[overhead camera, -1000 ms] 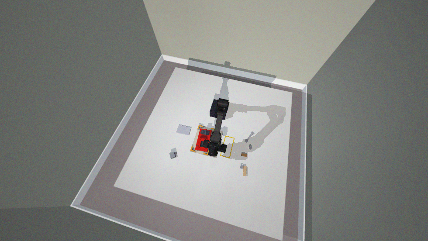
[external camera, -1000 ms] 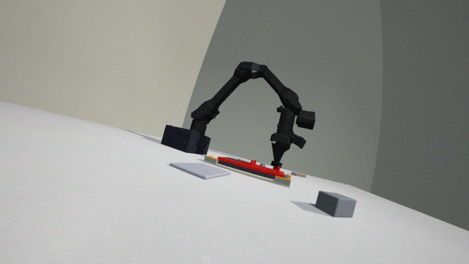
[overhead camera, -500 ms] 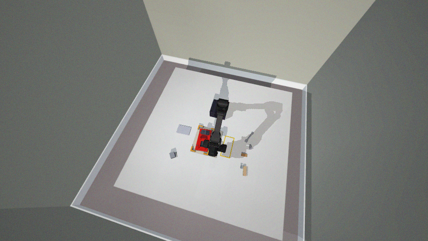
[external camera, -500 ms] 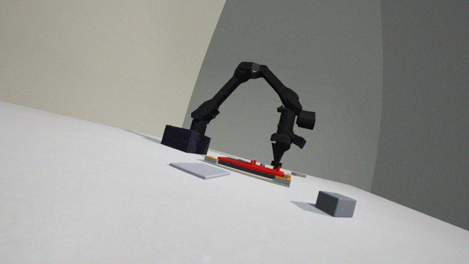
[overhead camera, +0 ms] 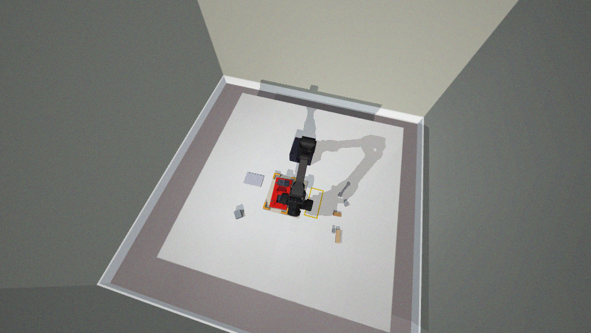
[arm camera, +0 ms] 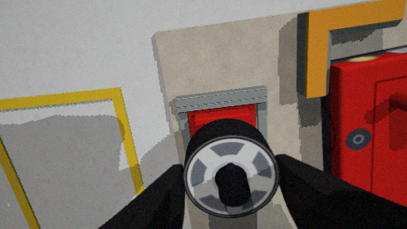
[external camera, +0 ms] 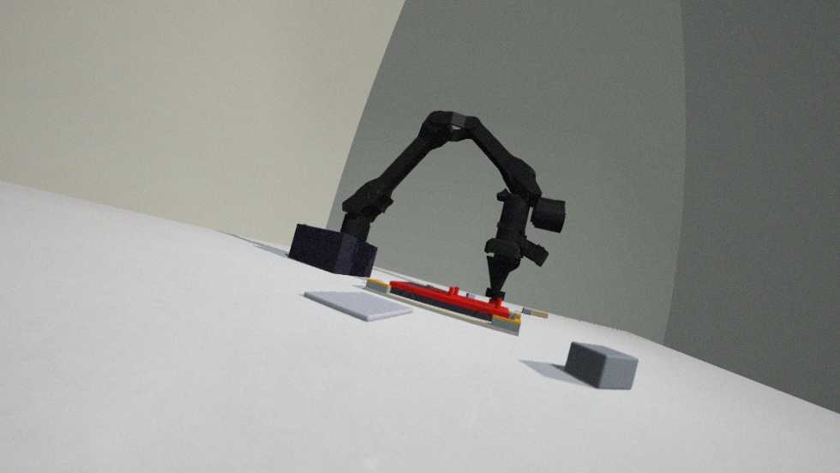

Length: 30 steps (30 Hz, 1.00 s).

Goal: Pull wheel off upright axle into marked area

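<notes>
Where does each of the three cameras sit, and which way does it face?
Top: high overhead, looking down at the table; whole arm shows.
Exterior: low at table level, looking across; arm arches over the red fixture.
Wrist: behind the end effector, looking down; fingers clamp the wheel.
Top and wrist share the yellow marked area.
</notes>
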### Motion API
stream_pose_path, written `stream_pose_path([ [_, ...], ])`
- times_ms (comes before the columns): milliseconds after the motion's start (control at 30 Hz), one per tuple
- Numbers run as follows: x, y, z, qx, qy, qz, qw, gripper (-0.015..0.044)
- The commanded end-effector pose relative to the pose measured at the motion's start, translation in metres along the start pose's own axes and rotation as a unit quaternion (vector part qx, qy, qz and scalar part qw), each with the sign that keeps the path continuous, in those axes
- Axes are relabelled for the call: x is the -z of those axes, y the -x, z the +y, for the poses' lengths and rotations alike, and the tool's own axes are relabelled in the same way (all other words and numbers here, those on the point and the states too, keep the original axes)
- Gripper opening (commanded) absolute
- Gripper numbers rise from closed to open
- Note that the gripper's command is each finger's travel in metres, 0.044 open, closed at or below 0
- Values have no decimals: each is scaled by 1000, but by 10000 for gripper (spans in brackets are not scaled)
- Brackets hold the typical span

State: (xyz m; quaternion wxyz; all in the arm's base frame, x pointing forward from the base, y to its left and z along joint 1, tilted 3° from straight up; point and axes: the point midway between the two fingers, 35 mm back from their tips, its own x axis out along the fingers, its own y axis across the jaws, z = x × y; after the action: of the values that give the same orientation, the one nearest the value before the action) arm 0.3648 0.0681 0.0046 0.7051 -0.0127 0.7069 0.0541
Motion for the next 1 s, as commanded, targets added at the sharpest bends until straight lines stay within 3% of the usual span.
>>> stream_pose_path([
  [0,2,13,0,1,0,-3,1000,0],
  [967,2,22,0,2,-1,-3,1000,0],
])
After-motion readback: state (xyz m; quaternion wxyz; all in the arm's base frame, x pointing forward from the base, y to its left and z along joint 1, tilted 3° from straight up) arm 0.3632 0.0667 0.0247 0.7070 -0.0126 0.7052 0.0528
